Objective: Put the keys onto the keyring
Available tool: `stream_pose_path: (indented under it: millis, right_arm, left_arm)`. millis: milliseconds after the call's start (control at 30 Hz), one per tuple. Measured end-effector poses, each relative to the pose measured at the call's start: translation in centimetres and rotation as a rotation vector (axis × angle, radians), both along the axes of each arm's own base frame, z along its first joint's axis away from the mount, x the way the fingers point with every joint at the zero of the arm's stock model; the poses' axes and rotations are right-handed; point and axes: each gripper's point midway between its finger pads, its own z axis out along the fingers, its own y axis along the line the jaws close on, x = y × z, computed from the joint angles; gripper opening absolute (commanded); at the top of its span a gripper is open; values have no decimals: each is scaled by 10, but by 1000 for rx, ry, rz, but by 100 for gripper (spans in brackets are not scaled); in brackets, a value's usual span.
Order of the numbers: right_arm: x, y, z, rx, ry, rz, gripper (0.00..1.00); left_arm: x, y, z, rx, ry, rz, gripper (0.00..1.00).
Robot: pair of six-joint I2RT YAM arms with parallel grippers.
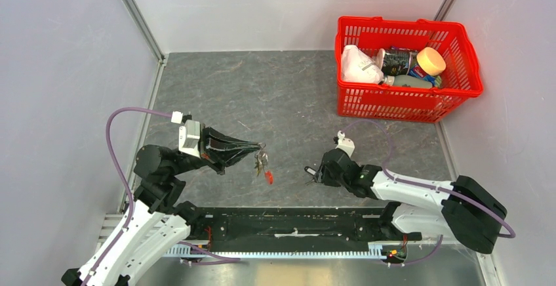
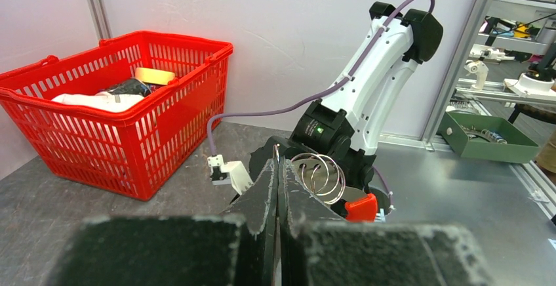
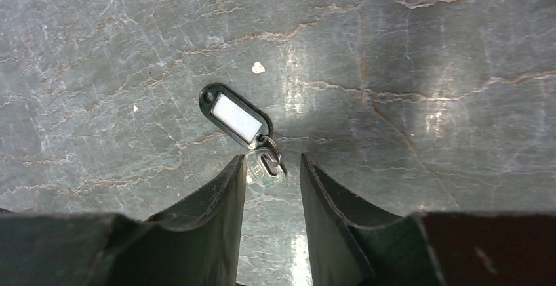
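Observation:
My left gripper (image 1: 258,147) is shut on a thin metal keyring (image 2: 278,149) and holds it above the table. More wire ring loops (image 2: 321,174), a silvery key blade and a red plastic piece (image 2: 362,207) hang beside my fingertips. In the top view this cluster (image 1: 262,161) dangles with the red piece (image 1: 269,177) lowest. No wrist strap shows. My right gripper (image 3: 272,163) is open and low over the table. Its jaws stand either side of a small silvery key head (image 3: 264,170), which lies on the table. A small dark ring joins that key to a black tag with a white label (image 3: 235,117). The right gripper also shows in the top view (image 1: 309,171).
A red basket (image 1: 408,97) with a white bag, cans and a round lid stands at the back right; it also shows in the left wrist view (image 2: 118,119). The right arm (image 2: 367,89) faces my left gripper. Walls close the table at left, back and right.

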Motion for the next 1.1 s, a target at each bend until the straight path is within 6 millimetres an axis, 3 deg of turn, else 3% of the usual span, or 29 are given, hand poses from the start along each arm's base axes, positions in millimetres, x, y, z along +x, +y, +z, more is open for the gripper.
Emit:
stream_pose_path:
  millis: [400, 867, 1100]
  right_arm:
    - [4, 13, -3, 55, 3, -6, 32]
    - [2, 11, -7, 57, 9, -9, 4]
    - [5, 16, 12, 105, -59, 31, 0]
  left_arm:
    - [1, 1, 0, 0, 0, 5, 2]
    - [2, 1, 0, -1, -1, 9, 2]
    - [2, 1, 0, -1, -1, 9, 2]
